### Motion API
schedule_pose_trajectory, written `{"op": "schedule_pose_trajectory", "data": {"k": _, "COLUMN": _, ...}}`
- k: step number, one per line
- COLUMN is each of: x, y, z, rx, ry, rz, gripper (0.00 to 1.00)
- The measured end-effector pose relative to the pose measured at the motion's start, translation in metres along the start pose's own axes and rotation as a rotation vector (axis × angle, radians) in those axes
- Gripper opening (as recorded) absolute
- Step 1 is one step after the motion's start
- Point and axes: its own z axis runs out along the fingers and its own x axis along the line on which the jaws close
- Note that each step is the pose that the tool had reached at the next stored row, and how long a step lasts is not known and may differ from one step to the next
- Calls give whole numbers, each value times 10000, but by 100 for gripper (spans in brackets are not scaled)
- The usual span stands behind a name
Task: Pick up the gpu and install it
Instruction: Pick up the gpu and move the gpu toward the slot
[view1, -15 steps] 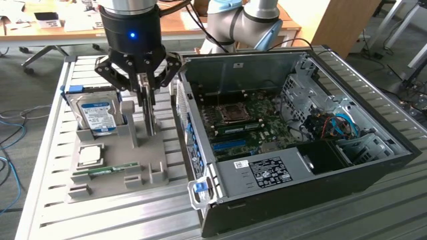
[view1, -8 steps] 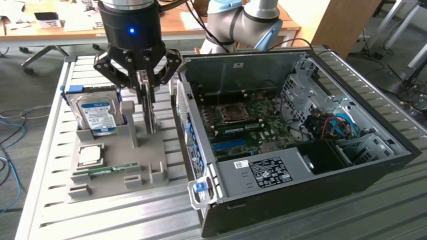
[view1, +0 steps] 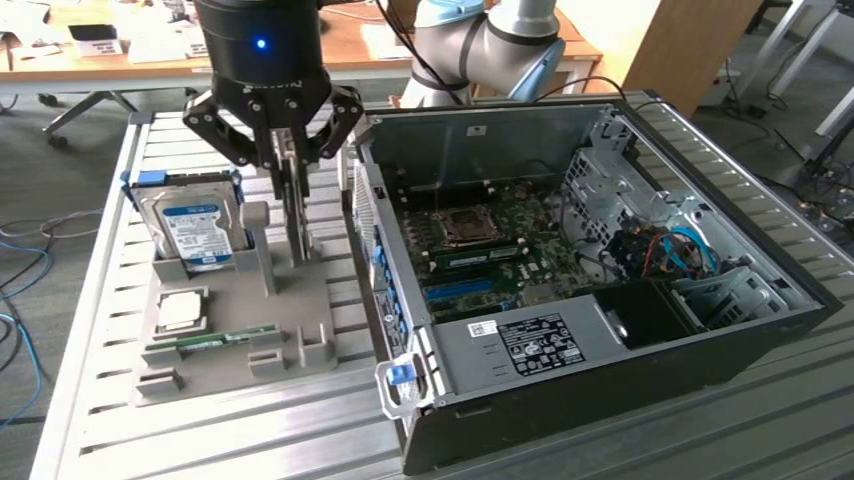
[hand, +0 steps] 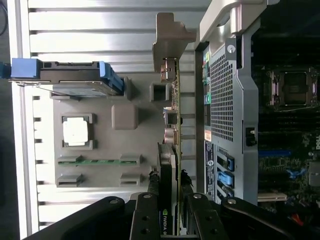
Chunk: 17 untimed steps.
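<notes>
Silver, blue-labelled hard drive (view1: 194, 225): upright in grey moulded holder (view1: 314, 300). Green, black-coolered gpu card (view1: 300, 230): upright at holder's slot, black hand (view1: 290, 160) clamped on it. Open black computer case (view1: 747, 330): just beside. Step judged: pick-up; straight upward draw needed.

The claw (hand: 169, 192) clamps the gpu (hand: 167, 160) with its fingers (hand: 151, 187) pressed on either face. The card is seen edge-on and runs straight ahead of the claw to its silver bracket (hand: 170, 35). On one side of the claw a grey holder (hand: 125, 145) on the slatted surface (hand: 100, 30) carries a processor chip (hand: 76, 132), a RAM stick (hand: 97, 161) and a blue-railed hard drive (hand: 70, 82). On the other side, just beside the card, stands the computer case (hand: 222, 90).
</notes>
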Motion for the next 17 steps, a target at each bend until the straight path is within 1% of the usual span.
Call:
{"op": "schedule_pose_trajectory", "data": {"k": 2, "x": 0, "y": 1, "z": -21, "rx": 0, "ry": 0, "rz": 0, "gripper": 27}}
{"op": "schedule_pose_trajectory", "data": {"k": 10, "x": -1, "y": 1, "z": -35, "rx": 3, "ry": 3, "rz": 0, "gripper": 27}}
{"op": "schedule_pose_trajectory", "data": {"k": 17, "x": -6, "y": 8, "z": -208, "rx": 0, "ry": 0, "rz": -1, "gripper": 27}}
